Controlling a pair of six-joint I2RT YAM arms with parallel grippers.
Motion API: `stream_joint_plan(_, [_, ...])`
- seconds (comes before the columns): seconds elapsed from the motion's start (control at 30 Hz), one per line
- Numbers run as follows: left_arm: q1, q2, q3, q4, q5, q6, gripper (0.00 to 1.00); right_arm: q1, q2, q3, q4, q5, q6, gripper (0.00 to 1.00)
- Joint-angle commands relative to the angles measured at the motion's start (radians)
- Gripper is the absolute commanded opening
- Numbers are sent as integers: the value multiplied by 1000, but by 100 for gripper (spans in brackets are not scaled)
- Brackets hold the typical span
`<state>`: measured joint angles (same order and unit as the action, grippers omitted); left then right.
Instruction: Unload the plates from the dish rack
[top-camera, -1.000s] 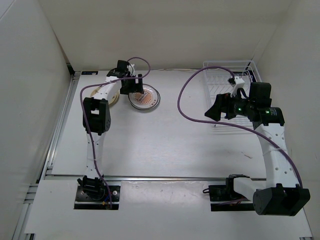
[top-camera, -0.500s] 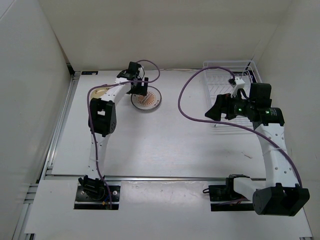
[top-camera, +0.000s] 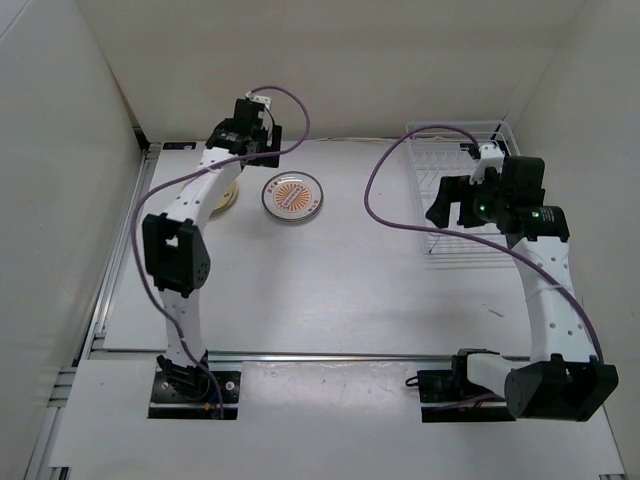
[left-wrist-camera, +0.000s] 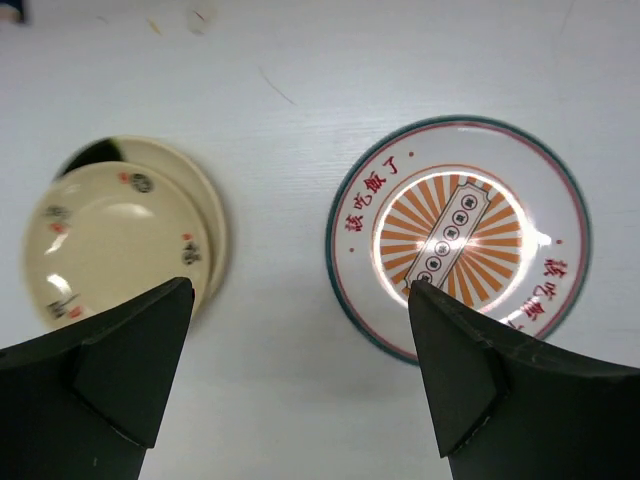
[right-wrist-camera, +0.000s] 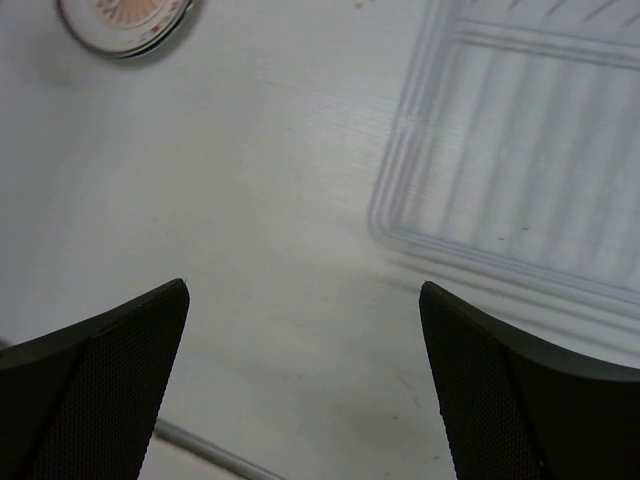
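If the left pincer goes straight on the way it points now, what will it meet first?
The left pincer would likely meet bare table, in the gap between the cream plates and the sunburst plate.

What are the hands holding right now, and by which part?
Nothing. The left hand is open above the cream plates and the sunburst plate; the right hand is open near the dish rack, touching nothing.

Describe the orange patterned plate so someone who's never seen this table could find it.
On the table's far left side, away from the dish rack, cream plates lie stacked. Right of them sits the sunburst plate: orange rays, red characters, greenish rim.
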<state>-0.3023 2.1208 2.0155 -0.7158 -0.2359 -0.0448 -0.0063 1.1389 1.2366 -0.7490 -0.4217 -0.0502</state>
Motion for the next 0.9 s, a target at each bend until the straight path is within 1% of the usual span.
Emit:
stream_joint_plan(0.0, [-1,-268,-63,35,-87,29,99,-6,33,99,92,269,18,99])
stream_joint_plan(0.03, [-1,-313,-90,35,-109,39,99,-6,33,110,92,311,18,99])
stream_joint_plan(0.07, [-1,-359,-153,47,-137,54,99,-6,33,110,92,357,1,99])
stream_joint_plan(0.1, [12,-451,-185,47,-137,54,99,-6,33,121,103,369,-17,99])
stream_joint_plan(0.17, [60,-542,-253,47,-125,65,99,3,33,121,103,400,-57,99])
stream_joint_plan(0.2, [89,-583,-327,47,-79,65,99,3,21,94,103,434,-57,99])
stream_joint_plan(0.23, [156,-661,-369,47,-63,53,99,3,0,81,103,448,-57,99])
stream_joint_plan(0.27, [193,-700,-453,47,-51,34,99,3,-14,69,103,457,-57,99])
stream_joint_plan(0.3, [231,-737,-496,47,-51,34,99,3,-31,54,103,457,-57,99])
stream_joint_plan(0.33, [267,-810,-541,47,-42,25,99,3,-74,22,103,475,-57,99])
stream_joint_plan(0.37, [323,-846,-582,47,-42,25,99,3,-96,3,103,485,-47,99])
stream_joint_plan(0.4, [345,-883,-666,47,-54,25,99,3,-147,-34,103,485,-46,99])
stream_joint_plan(0.43, [362,-948,-705,47,-54,34,99,3,-174,-52,93,485,-46,99])
stream_joint_plan(0.5, [410,-1011,-803,47,-63,34,99,3,-244,-92,82,485,-46,99])
stream_joint_plan(0.53, [426,-1044,-831,38,-63,34,99,3,-267,-129,73,485,-46,99])
stream_joint_plan(0.57, [471,-1105,-854,38,-34,23,99,3,-289,-147,73,476,-46,99])
stream_joint_plan(0.63, [520,-1197,-911,29,45,13,99,-21,-355,-192,73,475,-57,99])
stream_joint_plan(0.67, [561,-1225,-925,29,76,3,99,-21,-395,-203,73,486,-47,99])
stream_joint_plan(0.7, [575,-1251,-949,16,122,3,99,-30,-412,-203,59,486,-46,99])
stream_joint_plan(0.73, [588,-1297,-962,16,136,-9,99,-40,-428,-212,44,486,-46,99])
stream_joint_plan(0.8, [611,-1334,-1003,7,155,-9,99,-49,-475,-221,34,518,-37,99])
stream_joint_plan(0.87, [611,-1368,-1028,7,155,0,99,-49,-522,-233,34,541,-37,99])
